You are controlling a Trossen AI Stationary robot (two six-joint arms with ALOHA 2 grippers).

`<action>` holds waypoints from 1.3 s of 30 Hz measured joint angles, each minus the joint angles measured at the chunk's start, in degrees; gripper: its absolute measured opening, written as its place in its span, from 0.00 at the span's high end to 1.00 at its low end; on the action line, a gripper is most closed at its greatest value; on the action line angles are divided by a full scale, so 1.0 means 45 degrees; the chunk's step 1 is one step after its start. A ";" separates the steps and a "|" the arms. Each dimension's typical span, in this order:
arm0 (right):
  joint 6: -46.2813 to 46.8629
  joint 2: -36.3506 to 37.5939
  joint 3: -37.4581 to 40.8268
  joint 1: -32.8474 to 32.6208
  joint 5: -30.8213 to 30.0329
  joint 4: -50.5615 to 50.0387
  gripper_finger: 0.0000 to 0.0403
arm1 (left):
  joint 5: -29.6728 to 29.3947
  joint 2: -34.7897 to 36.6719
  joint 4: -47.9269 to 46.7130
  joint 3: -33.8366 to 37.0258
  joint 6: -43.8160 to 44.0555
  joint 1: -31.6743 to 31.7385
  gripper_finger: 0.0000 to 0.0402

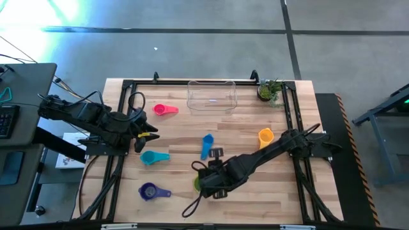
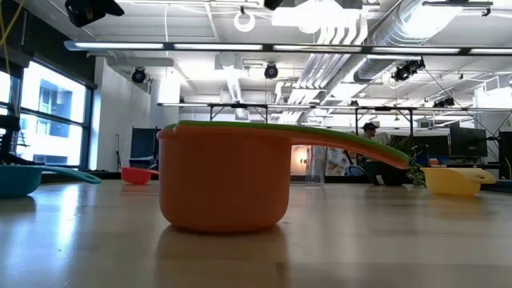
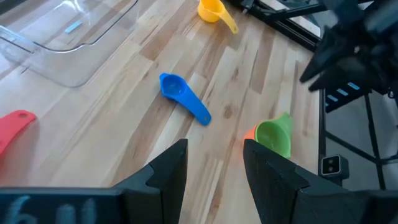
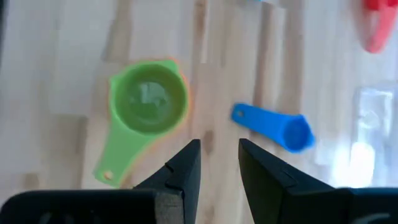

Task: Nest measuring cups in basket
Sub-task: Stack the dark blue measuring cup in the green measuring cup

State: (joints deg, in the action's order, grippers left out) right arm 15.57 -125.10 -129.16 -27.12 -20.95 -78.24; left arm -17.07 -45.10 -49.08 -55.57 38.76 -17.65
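A green measuring cup (image 4: 148, 99) sits nested in a red-orange one (image 2: 224, 188), which stands on its base on the table. My right gripper (image 4: 219, 163) hangs above them, open, with nothing between its fingers. My left gripper (image 3: 214, 168) waits open at the table's left (image 1: 144, 134). The other cups lie apart on the table: blue (image 1: 206, 145), yellow (image 1: 266, 137), pink (image 1: 165, 110), teal (image 1: 153, 157) and purple (image 1: 152, 190). The clear basket (image 1: 211, 96) stands at the far edge.
A small potted plant (image 1: 270, 91) stands at the far right, beside the basket. Black frame rails (image 1: 291, 115) run along both sides of the table. Bare wood lies between the nested cups and the basket, save for the blue cup.
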 joint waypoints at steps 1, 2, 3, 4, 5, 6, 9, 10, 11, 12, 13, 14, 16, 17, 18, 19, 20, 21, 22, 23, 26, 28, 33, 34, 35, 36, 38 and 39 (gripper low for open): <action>0.0015 0.0000 -0.0199 0.0042 -0.0029 -0.0381 0.75 | -0.0002 0.0000 0.0000 0.0000 0.0000 0.0000 0.63; 0.0028 0.0000 -0.0369 0.0102 -0.0038 -0.0662 0.75 | -0.0002 0.0000 0.0000 0.0000 0.0000 0.0000 0.63; 0.0047 0.0000 -0.0533 0.0173 -0.0040 -0.0914 0.75 | 0.0001 0.0000 0.0000 0.0000 0.0000 0.0000 0.63; 0.0052 0.0000 -0.0657 0.0257 -0.0052 -0.1225 0.75 | -0.0002 0.0000 0.0000 0.0000 0.0000 0.0000 0.63; 0.0059 0.0000 -0.0760 0.0356 -0.0063 -0.1582 0.75 | -0.0002 0.0000 0.0000 0.0000 0.0000 0.0000 0.63; 0.0092 0.0000 -0.0875 0.0464 -0.0068 -0.2014 0.75 | -0.0002 0.0000 0.0000 0.0000 0.0000 0.0000 0.63; 0.0233 0.0024 -0.0959 0.0827 -0.0079 -0.2671 0.75 | -0.0002 0.0000 -0.0013 0.0000 -0.0010 0.0000 0.63; 0.0135 0.0095 -0.0844 0.0934 -0.0029 -0.2569 0.75 | -0.0002 0.0000 -0.0038 0.0000 -0.0089 0.0000 0.63; -0.0047 0.0155 -0.0757 0.1045 0.0079 -0.2606 0.75 | -0.0002 0.0000 -0.0089 0.0000 -0.0174 0.0000 0.63; -0.0218 0.0193 -0.0719 0.1173 0.0248 -0.2654 0.75 | -0.0011 0.0000 -0.0167 0.0000 -0.0209 0.0000 0.63; -0.0319 0.0228 -0.0715 0.1303 0.0417 -0.2635 0.75 | -0.0011 0.0000 -0.0239 0.0000 -0.0204 0.0000 0.63; -0.0426 0.0243 -0.0715 0.1423 0.0485 -0.2626 0.75 | -0.0007 -0.0009 -0.0300 0.0000 -0.0195 0.0000 0.63; -0.0856 0.0285 -0.0706 0.1616 0.0750 -0.2621 0.75 | -0.0002 -0.0020 -0.0286 0.0000 -0.0108 0.0000 0.63; -0.1035 0.0313 -0.0706 0.1724 0.0883 -0.2618 0.75 | 0.0020 -0.0047 -0.0282 -0.0005 -0.0101 0.0000 0.63; -0.1134 0.0349 -0.0706 0.1830 0.0945 -0.2619 0.75 | 0.0065 -0.0066 -0.0292 -0.0005 -0.0099 0.0000 0.63; -0.1183 0.0390 -0.0706 0.1930 0.0973 -0.2623 0.75 | 0.0163 -0.0073 -0.0296 -0.0005 -0.0095 0.0000 0.63; -0.1242 0.0418 -0.0706 0.2031 0.1016 -0.2616 0.75 | 0.0290 -0.0079 -0.0290 -0.0005 -0.0089 0.0000 0.63; -0.1347 0.0427 -0.0706 0.2122 0.1075 -0.2621 0.75 | 0.0487 -0.0148 -0.0287 -0.0005 -0.0050 0.0000 0.63; -0.1464 0.0427 -0.0706 0.2205 0.1128 -0.2620 0.75 | 0.0688 -0.0185 -0.0308 -0.0005 0.0007 0.0000 0.63; -0.1559 0.0448 -0.0698 0.2270 0.1142 -0.2616 0.75 | 0.0926 -0.0245 -0.0366 -0.0005 0.0032 0.0000 0.63; -0.1780 0.0583 -0.0691 0.2439 0.1300 -0.2621 0.75 | 0.1732 -0.0470 -0.0883 -0.0009 0.0055 -0.0043 0.63; -0.1805 0.0748 -0.0692 0.2506 0.1336 -0.2616 0.75 | 0.1874 -0.0641 -0.1311 0.0060 0.0331 -0.0263 0.63; -0.1806 0.1548 -0.0691 0.2661 0.1302 -0.2616 0.75 | 0.1917 -0.0704 -0.1443 0.0839 0.1049 -0.1183 0.63; -0.1801 0.1733 -0.0691 0.2686 0.1225 -0.2616 0.75 | 0.1908 -0.0704 -0.1434 0.0998 0.1224 -0.1413 0.63; -0.1763 0.1895 -0.0691 0.2715 0.1067 -0.2616 0.75 | 0.1868 -0.0704 -0.1428 0.1145 0.1372 -0.1641 0.63; -0.1690 0.2069 -0.0691 0.2746 0.0911 -0.2616 0.75 | 0.1761 -0.0704 -0.1429 0.1267 0.1547 -0.1870 0.63; -0.1518 0.2371 -0.0691 0.2839 0.0631 -0.2616 0.75 | 0.1595 -0.0699 -0.1345 0.1496 0.1936 -0.2323 0.63; -0.1499 0.2532 -0.0691 0.2888 0.0558 -0.2616 0.75 | 0.1545 -0.0701 -0.1246 0.1615 0.2102 -0.2548 0.63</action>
State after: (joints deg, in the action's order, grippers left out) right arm 8.82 -113.70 -132.27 -14.12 -18.44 -90.02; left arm -10.12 -48.26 -54.69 -48.31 48.22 -29.12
